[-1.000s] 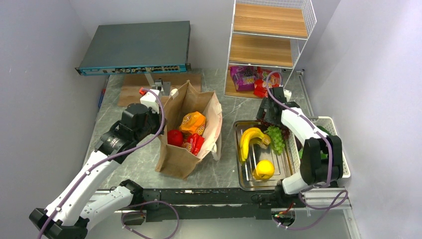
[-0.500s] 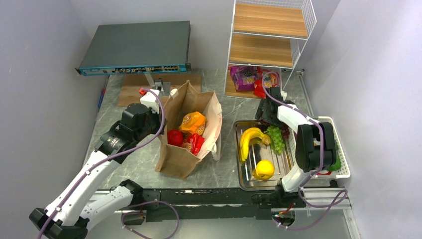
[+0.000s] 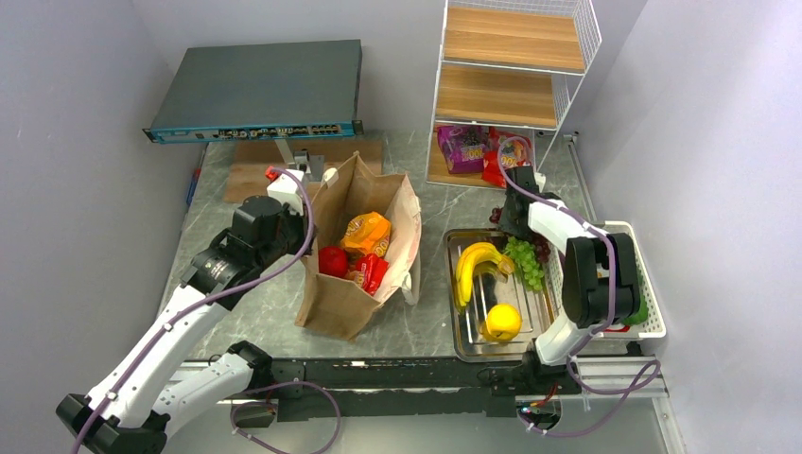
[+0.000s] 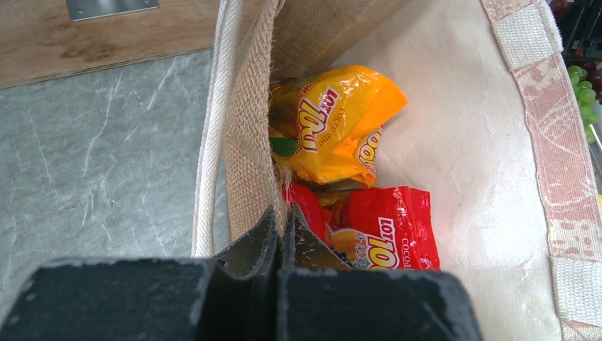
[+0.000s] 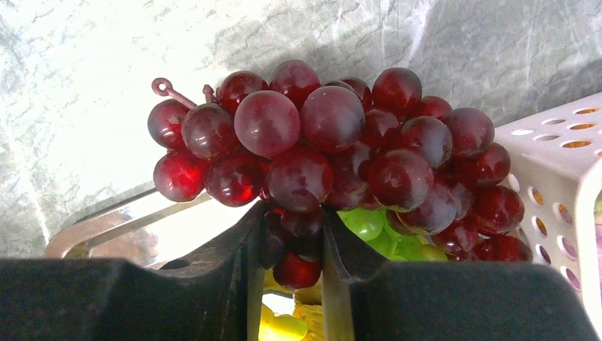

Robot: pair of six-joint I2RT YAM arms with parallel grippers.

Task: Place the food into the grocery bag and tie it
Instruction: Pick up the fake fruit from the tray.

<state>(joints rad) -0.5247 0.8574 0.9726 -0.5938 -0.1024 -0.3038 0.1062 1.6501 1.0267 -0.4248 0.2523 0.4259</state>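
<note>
Remotely, I saw my right gripper (image 5: pixel 294 231) pinched on the red grapes (image 5: pixel 334 142), its tips buried in the bunch and the green grapes (image 5: pixel 365 224) half hidden. My left gripper (image 4: pixel 281 227) clamped the grocery bag (image 4: pixel 252 142) at its rim, with snack packets (image 4: pixel 334 121) inside. On the grey marble table (image 3: pixel 246 303), the steel tray (image 3: pixel 450 284) sat at the bag's three o'clock.

Rough woven grocery bag (image 4: pixel 248 142), crinkly glossy snack packets (image 4: pixel 334 128), smooth shiny grapes (image 5: pixel 326 135), polished metal tray (image 3: pixel 465 333).

An open brown bag (image 3: pixel 331 305) stands upright, holding an orange packet (image 3: pixel 367 232), a red packet (image 3: pixel 373 272) and an apple (image 3: pixel 332 261). To its right are a banana (image 3: pixel 476 262), lemon (image 3: pixel 501 322), green grapes (image 3: pixel 523 262) and red grapes (image 5: pixel 334 135).
</note>
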